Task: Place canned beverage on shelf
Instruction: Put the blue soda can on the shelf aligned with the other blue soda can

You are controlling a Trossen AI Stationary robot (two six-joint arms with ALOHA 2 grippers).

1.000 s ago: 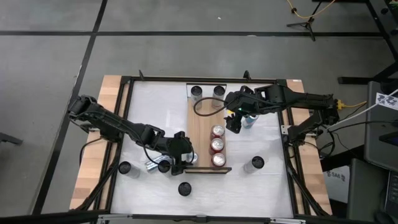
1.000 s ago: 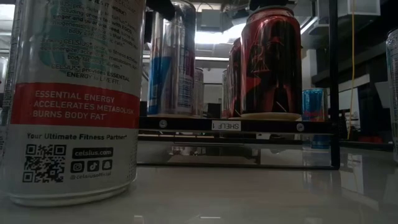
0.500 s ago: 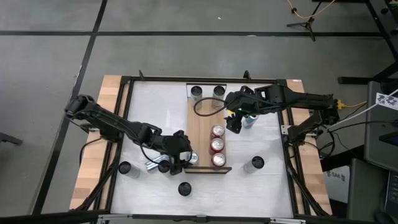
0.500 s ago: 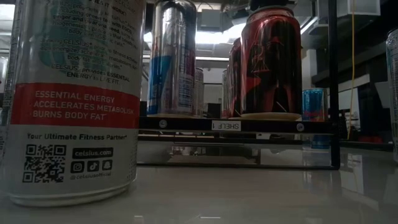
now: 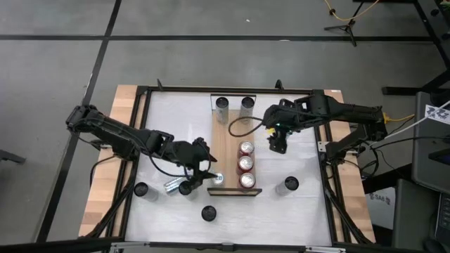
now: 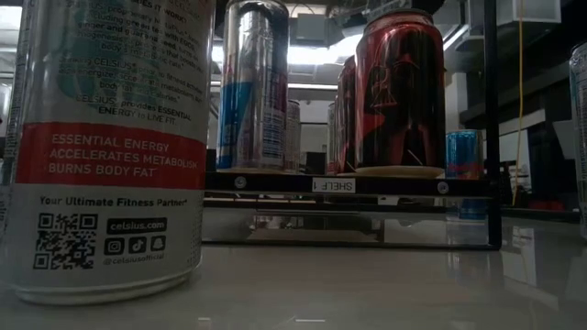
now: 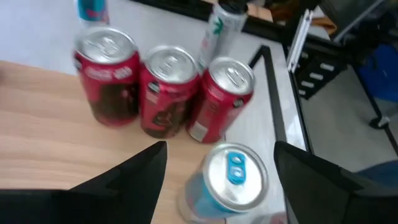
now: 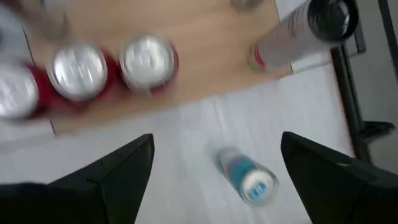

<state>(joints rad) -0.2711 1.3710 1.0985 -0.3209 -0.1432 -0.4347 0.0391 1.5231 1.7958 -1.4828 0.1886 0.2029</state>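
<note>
Three red cans (image 5: 245,164) lined on shelf (image 5: 228,140). I see left gripper (image 7: 214,163) spread open above blue-tab can (image 7: 231,177), holding nothing; right gripper (image 8: 214,155) wide, empty.

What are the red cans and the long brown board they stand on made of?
The red cans look like thin metal, probably aluminium: shiny silver tops with pull tabs and glossy printed red sides. The shelf looks like light wood with a smooth matte finish, as faint grain lines run along it; it may be a wood-look laminate, which these views cannot settle.
</note>
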